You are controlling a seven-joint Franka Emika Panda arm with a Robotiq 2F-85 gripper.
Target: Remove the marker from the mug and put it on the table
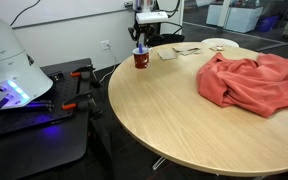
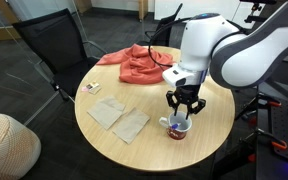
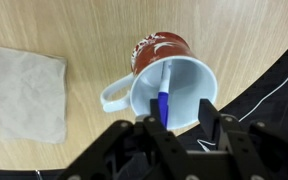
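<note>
Though amid black chairs [image 2: 44, 48], round wood-grain table [image 2: 149, 150]

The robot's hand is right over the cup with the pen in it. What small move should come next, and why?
Probably lower the hand straight down a little. In the wrist view its fingers stand open on either side of the marker, which leans inside the mug, and nothing is gripped yet. Going lower should bring the marker's top between the fingers, ready for closing.
</note>
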